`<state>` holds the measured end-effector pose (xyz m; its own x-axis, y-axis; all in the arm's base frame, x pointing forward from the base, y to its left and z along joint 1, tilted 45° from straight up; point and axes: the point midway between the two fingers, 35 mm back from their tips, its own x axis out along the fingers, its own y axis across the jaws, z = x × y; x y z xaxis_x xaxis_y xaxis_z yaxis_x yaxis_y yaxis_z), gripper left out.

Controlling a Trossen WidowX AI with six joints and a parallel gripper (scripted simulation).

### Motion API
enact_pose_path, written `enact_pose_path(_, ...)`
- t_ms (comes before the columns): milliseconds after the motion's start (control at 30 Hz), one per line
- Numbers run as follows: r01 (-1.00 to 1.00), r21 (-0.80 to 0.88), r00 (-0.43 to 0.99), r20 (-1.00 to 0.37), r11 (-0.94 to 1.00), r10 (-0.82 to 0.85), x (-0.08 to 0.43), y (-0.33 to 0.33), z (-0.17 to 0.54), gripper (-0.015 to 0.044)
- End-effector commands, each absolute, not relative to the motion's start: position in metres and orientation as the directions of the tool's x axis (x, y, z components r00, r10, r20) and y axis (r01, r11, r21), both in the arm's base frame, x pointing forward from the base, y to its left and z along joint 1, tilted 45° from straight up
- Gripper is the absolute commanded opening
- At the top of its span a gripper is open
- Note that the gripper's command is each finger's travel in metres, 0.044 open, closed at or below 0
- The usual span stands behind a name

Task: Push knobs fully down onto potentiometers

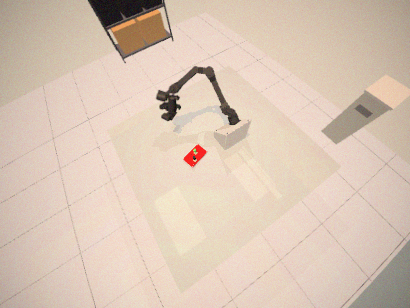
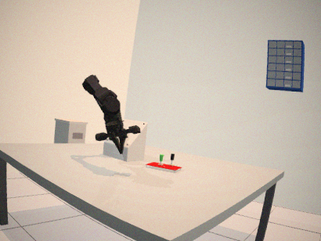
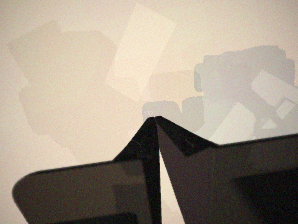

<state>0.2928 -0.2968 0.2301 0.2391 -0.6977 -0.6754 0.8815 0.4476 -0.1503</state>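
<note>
- I see the board (image 1: 189, 159) (image 2: 156, 166) as smooth, matt plastic.
- The gripper (image 1: 170, 107) (image 2: 121, 152) (image 3: 154, 123) looks like dull black plastic to me.
- My tabletop (image 1: 180, 270) (image 2: 129, 199) (image 3: 90, 150) looks smooth.

We see a red board (image 1: 189, 160) (image 2: 164, 167) flat on the table, apart from the gripper, with a green knob (image 1: 195, 150) (image 2: 161, 157) and a black knob (image 1: 194, 158) (image 2: 172, 156) upright on it.

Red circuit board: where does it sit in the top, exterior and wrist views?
Top: red circuit board just left of centre.
Exterior: just right of centre, below mid-height.
Wrist: not in it.
Shared landmark, top and exterior: the arm's pale base block.
</note>
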Motion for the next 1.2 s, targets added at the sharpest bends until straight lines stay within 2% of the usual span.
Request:
enact_pose_path(0,0.824,-0.239,0.211,-0.712,0.514,-0.669,0.304,-0.283,0.208,0.0000)
enact_pose_path(600,0.419,-0.505,0.096,-0.802,0.755,-0.590,0.340,-0.211,0.134,0.0000)
enact_pose_path(1167,-0.079,-0.583,-0.016,-0.810,0.808,-0.586,0.348,-0.142,0.078,0.0000)
